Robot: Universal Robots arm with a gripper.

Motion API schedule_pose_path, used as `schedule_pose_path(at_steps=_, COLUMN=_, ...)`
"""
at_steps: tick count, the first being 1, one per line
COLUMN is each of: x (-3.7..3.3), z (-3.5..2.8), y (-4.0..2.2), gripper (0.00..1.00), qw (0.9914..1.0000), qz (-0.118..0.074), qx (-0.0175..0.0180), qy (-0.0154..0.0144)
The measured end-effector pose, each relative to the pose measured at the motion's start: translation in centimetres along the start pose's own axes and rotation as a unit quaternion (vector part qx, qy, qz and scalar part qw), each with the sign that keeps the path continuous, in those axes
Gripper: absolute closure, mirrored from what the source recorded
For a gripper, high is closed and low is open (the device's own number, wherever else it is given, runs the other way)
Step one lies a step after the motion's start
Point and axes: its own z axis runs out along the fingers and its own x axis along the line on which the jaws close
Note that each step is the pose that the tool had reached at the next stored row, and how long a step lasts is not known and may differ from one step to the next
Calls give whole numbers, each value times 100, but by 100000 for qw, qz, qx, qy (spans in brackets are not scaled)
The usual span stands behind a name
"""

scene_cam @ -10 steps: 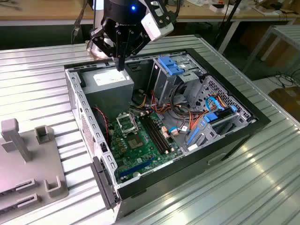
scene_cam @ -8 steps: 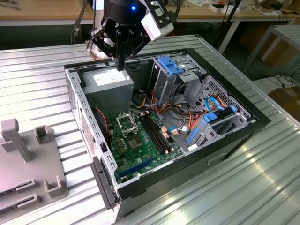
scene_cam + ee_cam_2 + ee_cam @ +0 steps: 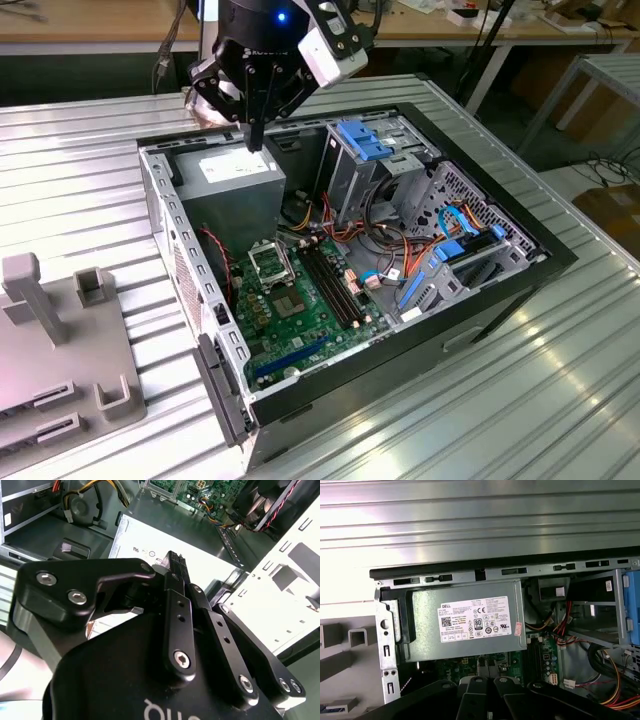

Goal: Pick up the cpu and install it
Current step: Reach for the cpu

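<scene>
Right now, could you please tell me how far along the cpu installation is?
Nothing looks finished: the motherboard socket appears dark and unfilled. The gripper hovers over the power supply in the open case; it does not hold the cpu. Seating the cpu is left.

The arm [image 3: 270, 40] runs off the exterior view's top. Nothing fills the socket [image 3: 268, 262].

Ribbed silver metal table [image 3: 560, 400], bright glare on slats; wooden workbench [image 3: 90, 20] along back; second metal table [image 3: 615, 70] at exterior view's right; grey floor [image 3: 560, 178], cables [image 3: 603, 165] trailing.
</scene>
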Motion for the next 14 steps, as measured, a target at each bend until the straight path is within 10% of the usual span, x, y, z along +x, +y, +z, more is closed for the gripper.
schedule_pose_path(at_steps=14, x=63, z=-1, y=-5, gripper=89, qw=100000, qz=9, qx=-2, qy=-4)
